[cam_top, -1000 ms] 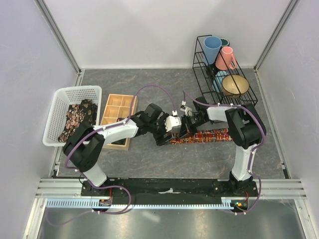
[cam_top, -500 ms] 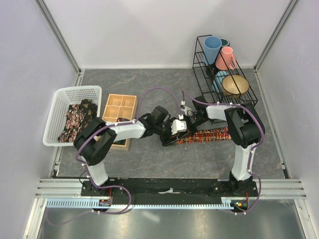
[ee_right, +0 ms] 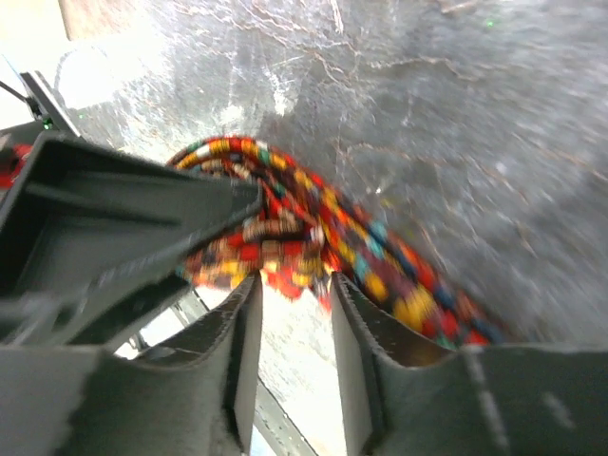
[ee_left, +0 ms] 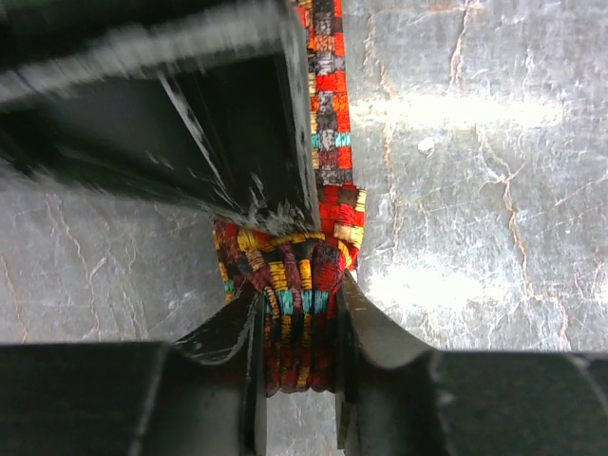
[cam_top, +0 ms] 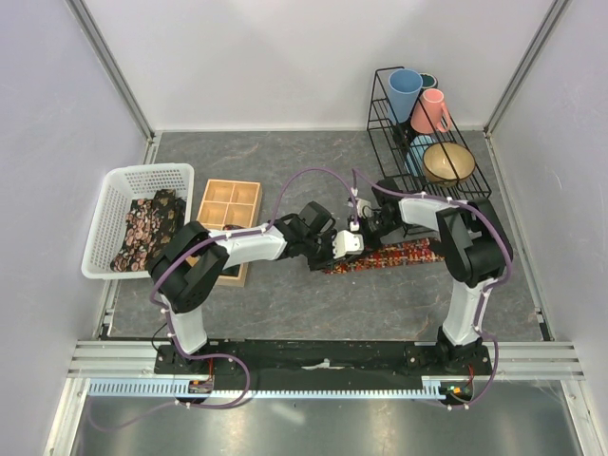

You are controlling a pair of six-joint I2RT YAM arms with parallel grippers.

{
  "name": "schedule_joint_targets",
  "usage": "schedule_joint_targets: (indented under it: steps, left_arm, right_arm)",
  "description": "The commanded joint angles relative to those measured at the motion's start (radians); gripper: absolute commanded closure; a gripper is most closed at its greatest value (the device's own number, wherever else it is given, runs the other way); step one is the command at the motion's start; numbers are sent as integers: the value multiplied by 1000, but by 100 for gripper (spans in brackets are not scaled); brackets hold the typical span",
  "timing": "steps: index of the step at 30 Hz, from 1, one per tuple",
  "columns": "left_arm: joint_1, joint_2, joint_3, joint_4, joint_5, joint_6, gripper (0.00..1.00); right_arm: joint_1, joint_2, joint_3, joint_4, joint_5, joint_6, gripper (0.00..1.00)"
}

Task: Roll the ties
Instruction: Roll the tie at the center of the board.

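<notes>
A tie [cam_top: 399, 255] with a red, orange, yellow and teal print lies flat on the grey table, its left end rolled up. In the left wrist view my left gripper [ee_left: 296, 353] is shut on that rolled end of the tie [ee_left: 299, 285]. In the top view the left gripper [cam_top: 342, 245] is at the strip's left end. My right gripper [cam_top: 359, 226] hangs just behind it. In the right wrist view the right gripper [ee_right: 294, 285] is open, its tips at the roll's edge [ee_right: 285, 233] with nothing between them. More ties [cam_top: 142, 228], dark with a floral print, lie in the white basket.
A white plastic basket [cam_top: 114, 185] stands at the left, a wooden compartment tray [cam_top: 228, 204] beside it. A black wire rack [cam_top: 380, 104] with cups and a bowl stands at the back right. The two grippers are very close together.
My left gripper has moved right and shut on the tie's rolled end. My right gripper has opened, let go of the roll, and drawn back a little.
</notes>
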Motion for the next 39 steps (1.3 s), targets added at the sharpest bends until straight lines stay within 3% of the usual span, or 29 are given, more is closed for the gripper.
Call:
schedule_joint_targets:
  steps: [1, 10, 15, 20, 21, 23, 24, 29, 33, 38, 39]
  left_arm:
    - [-1, 9, 26, -98, -64, 19, 95]
    - [-1, 23, 40, -114, -67, 16, 96]
    - [-1, 34, 55, -120, -64, 8, 96]
    - [-1, 48, 74, -135, -54, 2, 95]
    - [-1, 49, 77, -137, -52, 0, 92]
    - [-1, 51, 83, -140, -46, -1, 89]
    - [-1, 51, 81, -141, -38, -1, 84]
    - [0, 57, 94, -141, -35, -6, 75]
    - [2, 53, 100, -137, -35, -9, 50]
    - [11, 33, 91, -100, -12, -23, 29]
    - [12, 29, 89, -85, -6, -29, 20]
  right_arm:
    - [-24, -86, 12, -31, 1, -17, 56]
    - [-9, -61, -34, 93, -130, 102, 46]
    - [2, -6, -41, 185, -132, 156, 48]
    - [4, 28, -51, 236, -126, 164, 60]
    - [2, 32, -54, 234, -112, 159, 73]
    - [2, 45, -57, 214, -66, 129, 87]
    - [2, 58, -55, 202, -52, 121, 99]
    - [-7, 74, -46, 153, 36, 67, 100]
    - [-18, 78, -43, 134, 108, 50, 100]
    - [-21, 80, -38, 124, 176, 46, 100]
    - [-21, 80, -37, 122, 197, 46, 100]
